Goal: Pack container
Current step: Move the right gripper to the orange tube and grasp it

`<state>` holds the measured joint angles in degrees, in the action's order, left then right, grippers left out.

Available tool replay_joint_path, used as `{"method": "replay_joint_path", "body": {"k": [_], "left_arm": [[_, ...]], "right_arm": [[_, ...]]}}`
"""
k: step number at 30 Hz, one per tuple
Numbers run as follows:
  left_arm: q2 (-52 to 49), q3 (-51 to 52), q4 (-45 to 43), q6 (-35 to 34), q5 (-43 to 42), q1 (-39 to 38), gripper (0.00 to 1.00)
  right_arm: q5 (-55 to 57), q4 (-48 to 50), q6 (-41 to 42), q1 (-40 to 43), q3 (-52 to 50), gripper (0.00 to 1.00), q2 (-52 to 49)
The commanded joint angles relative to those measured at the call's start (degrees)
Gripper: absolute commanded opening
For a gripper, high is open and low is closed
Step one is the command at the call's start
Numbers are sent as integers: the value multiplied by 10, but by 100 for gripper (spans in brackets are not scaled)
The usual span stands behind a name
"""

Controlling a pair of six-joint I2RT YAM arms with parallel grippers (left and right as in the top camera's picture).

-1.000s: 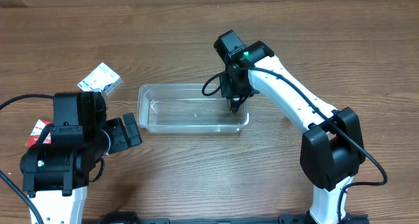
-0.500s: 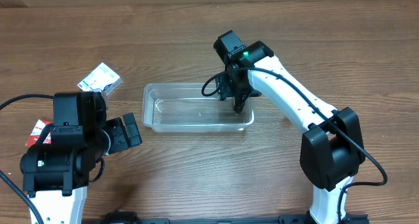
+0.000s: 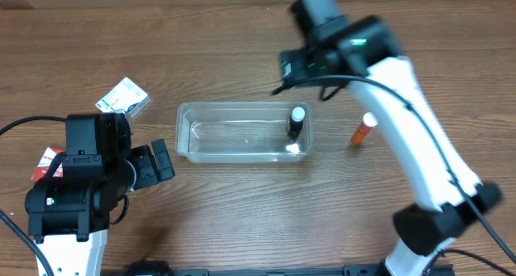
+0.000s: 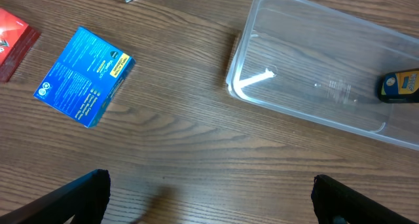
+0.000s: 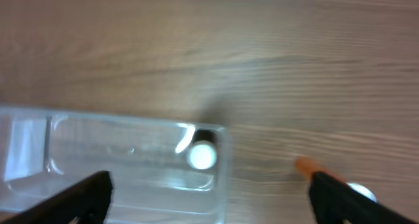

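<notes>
The clear container [image 3: 234, 137] lies at the middle of the worktop [image 3: 242, 219], its long side running left to right. At its right end a small dark bottle [image 3: 297, 123] with a white cap stands upright. An orange tube [image 3: 362, 130] stands on the wood to the right, apart from the tub. The right arm [image 3: 403, 106], blurred, is above the far side, jaws wide and holding nothing. The left arm [image 3: 81, 179] sits to the container's left, jaws likewise wide and bare, near a blue box [image 4: 85, 75] and a red box [image 3: 47, 161].
</notes>
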<state>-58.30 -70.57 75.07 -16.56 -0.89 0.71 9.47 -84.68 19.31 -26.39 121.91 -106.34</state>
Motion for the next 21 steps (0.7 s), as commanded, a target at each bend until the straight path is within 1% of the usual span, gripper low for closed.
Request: {"method": "replay_joint_path", "body": {"k": [1, 3, 9, 15, 21], "left_arm": [[-2, -14, 0, -2, -2, -3, 100], [-2, -14, 1, -2, -2, -3, 100], [-2, -14, 1, -2, -2, -3, 100], [-2, -14, 0, -2, -2, -3, 100], [-2, -14, 1, -2, -2, -3, 100]], "right_arm": [[13, -39, 24, 86, 10, 100, 16], [-12, -61, 23, 142, -7, 100, 13], [-62, -59, 10, 211, -86, 100, 13], [-75, 3, -7, 220, -212, 100, 13], [-77, 65, -7, 220, -312, 100, 11]]}}
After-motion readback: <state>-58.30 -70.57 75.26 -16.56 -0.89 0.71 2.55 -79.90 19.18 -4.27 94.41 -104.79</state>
